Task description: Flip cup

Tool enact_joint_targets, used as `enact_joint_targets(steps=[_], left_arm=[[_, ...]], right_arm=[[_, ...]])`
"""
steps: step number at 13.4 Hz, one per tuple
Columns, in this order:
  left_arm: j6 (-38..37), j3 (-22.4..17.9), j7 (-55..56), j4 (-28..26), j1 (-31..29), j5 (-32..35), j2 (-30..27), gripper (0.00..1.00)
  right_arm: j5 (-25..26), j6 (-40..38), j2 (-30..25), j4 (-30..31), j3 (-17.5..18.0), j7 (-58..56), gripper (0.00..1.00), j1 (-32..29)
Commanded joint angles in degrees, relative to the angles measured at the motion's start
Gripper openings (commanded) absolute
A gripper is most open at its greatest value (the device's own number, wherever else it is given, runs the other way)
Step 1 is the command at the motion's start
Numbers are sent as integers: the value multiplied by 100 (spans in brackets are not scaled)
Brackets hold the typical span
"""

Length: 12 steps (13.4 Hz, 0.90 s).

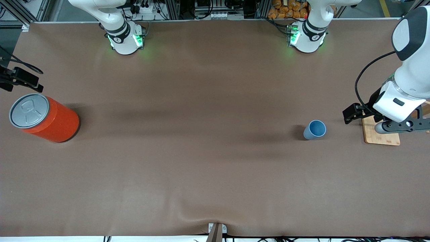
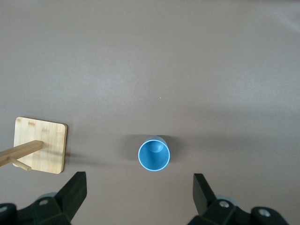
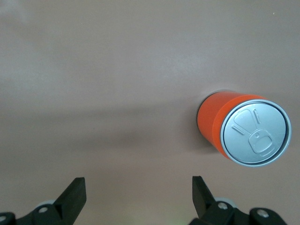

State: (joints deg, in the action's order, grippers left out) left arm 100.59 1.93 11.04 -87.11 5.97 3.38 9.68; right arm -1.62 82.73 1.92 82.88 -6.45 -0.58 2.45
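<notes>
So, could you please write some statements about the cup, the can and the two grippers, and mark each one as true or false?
1. The cup stands upright with its mouth up. True.
2. The left gripper is shut on the cup. False: it is open, holds nothing, and hangs over the wooden stand.
3. The can stands at the right arm's end of the table. True.
4. The cup is inside the can. False: they stand apart, the cup toward the left arm's end.
5. The right gripper is open and empty. True.
</notes>
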Motion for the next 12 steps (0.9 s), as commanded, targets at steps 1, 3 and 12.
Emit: enact_joint_targets(steps=[1, 3, 12], left_arm=[[-154, 515, -320, 1, -690, -92, -168, 100], [-372, 616, -506, -7, -825, -144, -334, 100], [-1313, 71, -533, -112, -351, -329, -1160, 100]], right_arm=[[-23, 294, -709, 841, 12, -66, 100, -34], [-23, 331, -754, 905, 12, -57, 100, -43], [-93, 340, -570, 774, 12, -21, 100, 10]])
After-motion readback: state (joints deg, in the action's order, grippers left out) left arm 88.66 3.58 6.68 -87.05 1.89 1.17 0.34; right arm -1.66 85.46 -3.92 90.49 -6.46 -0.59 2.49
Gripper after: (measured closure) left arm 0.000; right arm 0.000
